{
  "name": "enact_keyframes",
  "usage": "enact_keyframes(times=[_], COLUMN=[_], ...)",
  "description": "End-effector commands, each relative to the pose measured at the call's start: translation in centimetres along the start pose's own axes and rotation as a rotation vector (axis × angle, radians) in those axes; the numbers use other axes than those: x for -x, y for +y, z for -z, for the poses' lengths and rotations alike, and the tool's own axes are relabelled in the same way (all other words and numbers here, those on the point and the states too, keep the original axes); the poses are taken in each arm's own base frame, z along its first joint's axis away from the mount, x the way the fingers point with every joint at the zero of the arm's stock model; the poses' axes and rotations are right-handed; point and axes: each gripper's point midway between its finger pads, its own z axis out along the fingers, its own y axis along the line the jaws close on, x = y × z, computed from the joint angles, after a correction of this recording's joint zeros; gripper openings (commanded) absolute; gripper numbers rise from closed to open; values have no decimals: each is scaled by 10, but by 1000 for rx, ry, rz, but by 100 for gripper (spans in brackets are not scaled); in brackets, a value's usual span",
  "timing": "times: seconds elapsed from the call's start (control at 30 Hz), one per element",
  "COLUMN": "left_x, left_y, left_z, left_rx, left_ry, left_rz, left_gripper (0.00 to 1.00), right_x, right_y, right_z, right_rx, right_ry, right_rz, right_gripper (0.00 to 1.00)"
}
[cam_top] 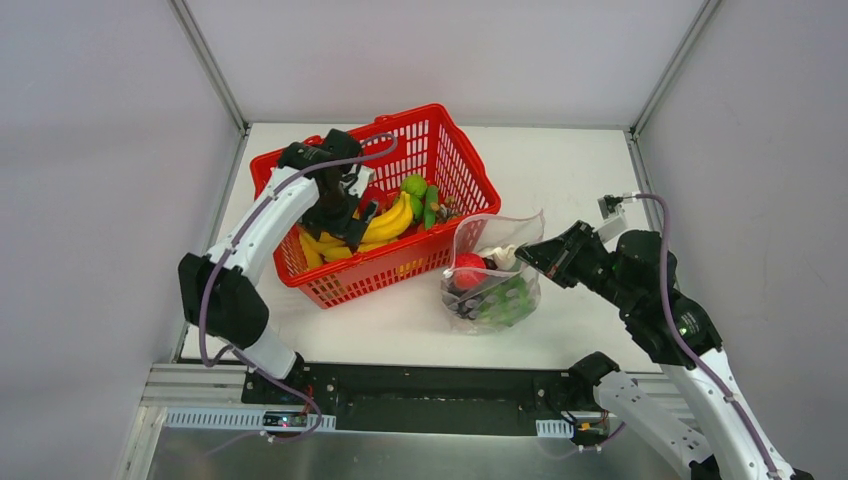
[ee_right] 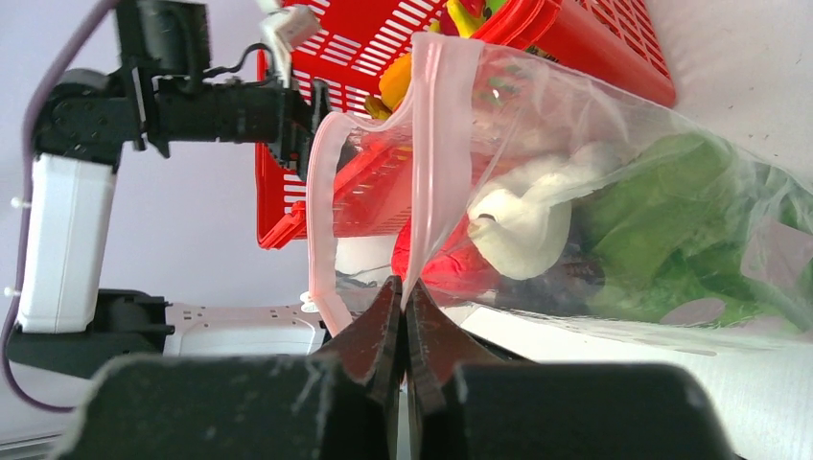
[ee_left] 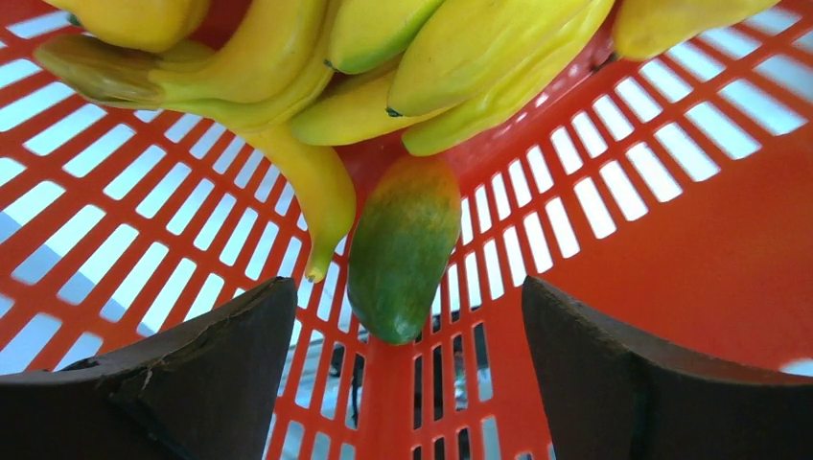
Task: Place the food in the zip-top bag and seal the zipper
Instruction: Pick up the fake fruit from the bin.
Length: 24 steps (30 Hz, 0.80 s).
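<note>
The zip-top bag (cam_top: 495,278) stands right of the basket and holds a red apple (cam_top: 467,270), white garlic (cam_top: 503,258) and green lettuce (cam_top: 512,300). My right gripper (cam_top: 527,257) is shut on the bag's pink zipper (ee_right: 436,144) at the mouth edge (ee_right: 403,287). The mouth is open. Garlic (ee_right: 522,220) and lettuce (ee_right: 671,216) show through the plastic. My left gripper (cam_top: 350,222) is open inside the basket. Its jaws (ee_left: 407,287) stand wide apart on either side of a green mango (ee_left: 403,244), not touching it. Yellow bananas (ee_left: 288,77) lie just beyond it and also show from above (cam_top: 385,225).
The red mesh basket (cam_top: 430,118) sits at the table's middle left, with more green toy food (cam_top: 415,188) at its right side. Its mesh wall (ee_left: 144,192) closely surrounds my left fingers. White enclosure walls ring the table. My left arm (ee_right: 192,96) shows behind the bag.
</note>
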Motion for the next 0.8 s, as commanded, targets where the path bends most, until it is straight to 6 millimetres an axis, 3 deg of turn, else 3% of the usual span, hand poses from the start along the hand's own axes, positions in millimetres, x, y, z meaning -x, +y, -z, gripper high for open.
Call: enact_keyframes(times=[0.0, 0.1, 0.37, 0.77], left_x=[-21, -27, -56, -77], left_y=[9, 5, 24, 27], left_z=[-7, -17, -41, -52], left_rx=[-3, -41, 8, 9], left_ry=[168, 237, 441, 521], left_rz=[-77, -101, -94, -127], left_gripper=[88, 88, 87, 84], right_x=[15, 15, 15, 15], right_y=[21, 20, 20, 19], right_z=[8, 8, 9, 10], right_rx=[78, 74, 75, 72], right_ry=[-66, -69, -67, -70], right_rz=[19, 26, 32, 33], right_gripper=[4, 4, 4, 4])
